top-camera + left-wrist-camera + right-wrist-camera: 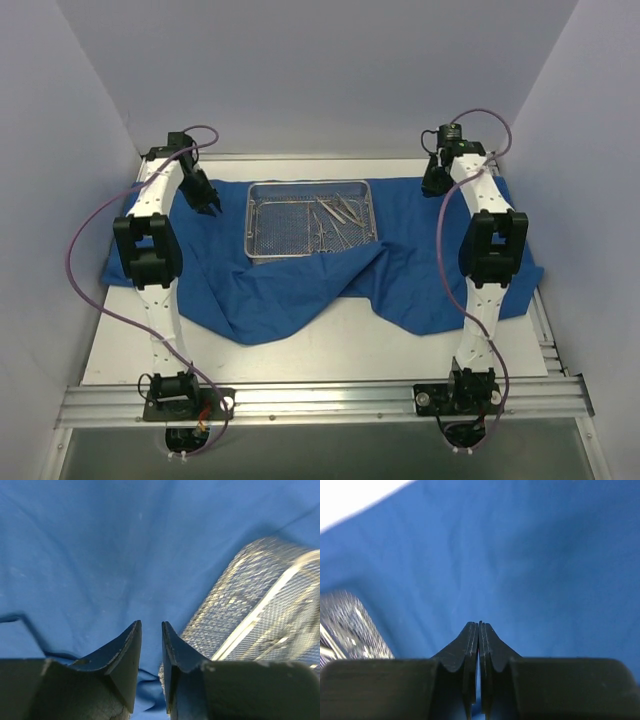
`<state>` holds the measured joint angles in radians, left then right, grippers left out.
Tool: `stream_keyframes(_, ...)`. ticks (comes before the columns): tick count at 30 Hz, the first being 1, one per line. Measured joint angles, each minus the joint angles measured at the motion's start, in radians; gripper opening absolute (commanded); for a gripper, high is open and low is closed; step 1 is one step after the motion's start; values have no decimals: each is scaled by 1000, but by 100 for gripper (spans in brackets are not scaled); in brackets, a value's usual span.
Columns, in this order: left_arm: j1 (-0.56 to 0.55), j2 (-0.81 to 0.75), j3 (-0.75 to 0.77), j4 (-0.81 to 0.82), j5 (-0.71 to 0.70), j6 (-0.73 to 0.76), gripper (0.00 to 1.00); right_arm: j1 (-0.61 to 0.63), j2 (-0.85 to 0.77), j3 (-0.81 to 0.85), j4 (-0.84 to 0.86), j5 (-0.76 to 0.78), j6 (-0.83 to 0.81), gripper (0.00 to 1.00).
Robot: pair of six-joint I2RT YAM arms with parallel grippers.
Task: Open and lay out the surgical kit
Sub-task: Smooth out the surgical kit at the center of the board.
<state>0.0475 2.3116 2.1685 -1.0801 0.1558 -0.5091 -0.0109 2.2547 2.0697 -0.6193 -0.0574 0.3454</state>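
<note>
Where the white tabletop (330, 345) shows in the overhead view, it lies on the near side of the rectangular silver wire-mesh tray (278, 228), past the draped front edge of the large royal-blue cloth wrap (290, 300), and in a strip beyond the wrap's far edge. The wrap is spread open beneath the tray and reaches out to left and right of it, and a raised fold runs off the tray's near right corner. The tray sits on the wrap toward its far edge. Inside the tray, the slim steel forceps, clamps and tweezers (335, 215) lie loosely crossed in its right half, and the mesh floor shows in its left half. Their exact count cannot be told.

The left gripper (210, 208) hangs over the cloth just left of the tray. The right gripper (436, 183) is over the cloth to the tray's right, farther from it.

Only the wrist views settle the jaws. The left camera shows its fingers (127, 650) slightly apart with nothing between them, the tray's mesh wall blurred just to their right. The right camera shows its fingers (470, 645) pressed together with nothing visible between them, and a corner of the tray at that picture's left edge.
</note>
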Motion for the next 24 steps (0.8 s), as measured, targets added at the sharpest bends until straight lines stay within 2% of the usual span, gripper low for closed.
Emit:
stream_keyframes(4, -28, 2, -48, -5, -27, 14, 31, 55, -54, -143, 11, 15, -7, 6)
stream_keyframes(8, -28, 30, -9, -13, -64, 24, 31, 71, -49, -217, 18, 52, -14, 27)
stream_keyframes(13, -29, 119, 67, -31, -102, 39, 33, 71, -33, -224, 32, 106, -35, 29)
stream_keyframes(18, -33, 237, 185, -98, -102, 49, 34, 71, 27, -220, 39, 122, -40, 40)
stream_keyframes(24, -31, 320, 340, -164, -96, 55, 35, 60, 104, -110, 20, 120, -42, 44)
